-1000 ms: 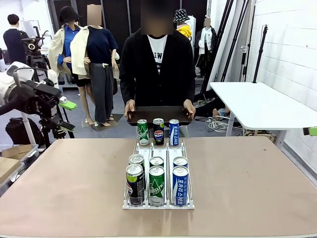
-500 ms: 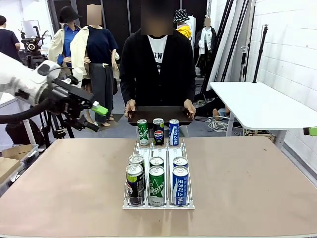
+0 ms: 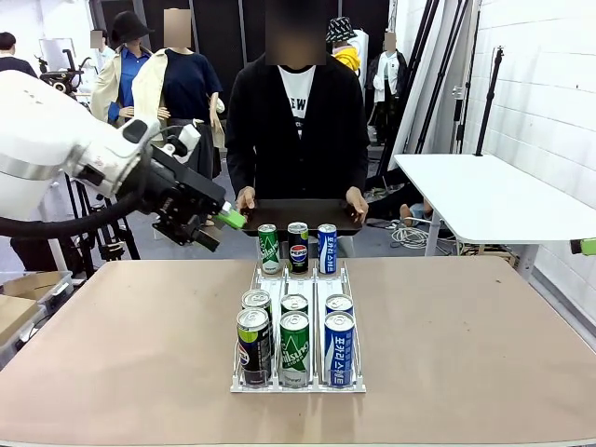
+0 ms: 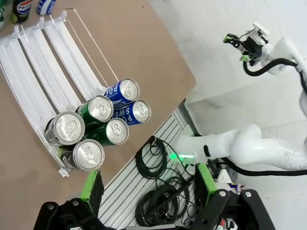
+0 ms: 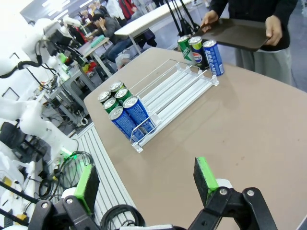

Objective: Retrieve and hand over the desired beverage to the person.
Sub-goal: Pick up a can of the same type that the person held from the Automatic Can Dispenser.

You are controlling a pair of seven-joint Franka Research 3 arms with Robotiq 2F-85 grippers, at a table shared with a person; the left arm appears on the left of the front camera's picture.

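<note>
The person [image 3: 296,121] stands at the far side holding a black tray [image 3: 298,215] with both hands. A white wire rack [image 3: 296,284] runs down the middle of the table. At its far end stand a green can [image 3: 268,249], a black Pepsi can [image 3: 298,247] and a blue can [image 3: 327,248]. Several more cans [image 3: 294,337] crowd its near end. My left gripper [image 3: 222,231] hangs open and empty just left of the far green can, apart from it. In its wrist view the left gripper [image 4: 147,184] looks down past the near cans [image 4: 98,120]. My right gripper [image 5: 145,181] is open, off the table's right side.
A white side table [image 3: 489,196] stands at the back right. A green fingertip [image 3: 584,246] pokes in at the right edge of the front view. Cables [image 4: 158,191] lie on the ribbed metal base beside the table's near edge. Bare tabletop [image 3: 130,345] lies on both sides of the rack.
My left arm has swung in from the far left towards the rack's far end, its gripper still open. The cans, the tray and the person have not moved.
</note>
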